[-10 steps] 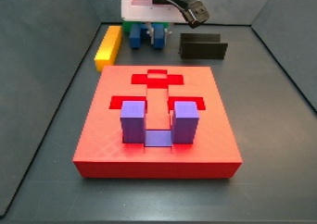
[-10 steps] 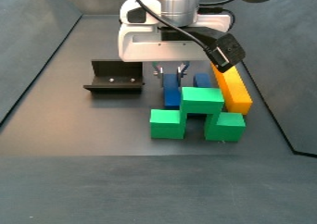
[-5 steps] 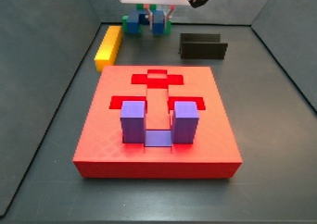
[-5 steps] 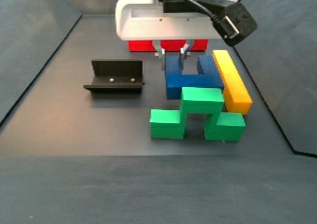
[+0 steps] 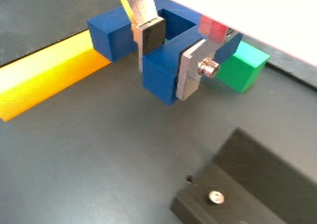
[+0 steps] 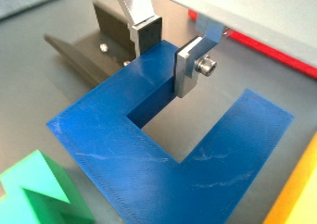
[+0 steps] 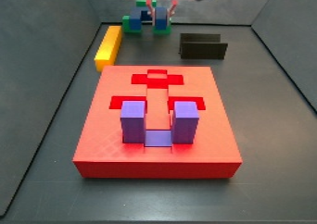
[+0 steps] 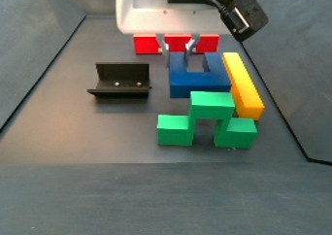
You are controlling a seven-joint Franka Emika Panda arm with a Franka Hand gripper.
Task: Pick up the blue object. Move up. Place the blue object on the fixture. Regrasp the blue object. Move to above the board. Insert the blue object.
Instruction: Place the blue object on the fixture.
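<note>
The gripper (image 8: 191,50) is clamped on one prong of the blue object (image 8: 196,77), holding it up off the floor. In a side view, the fixture (image 8: 118,81) sits at nine o'clock from the blue object, near but apart.

White boxy claw (image 8: 191,50) body; flat silver fingers (image 5: 192,68) with dark pads; black cable.
</note>
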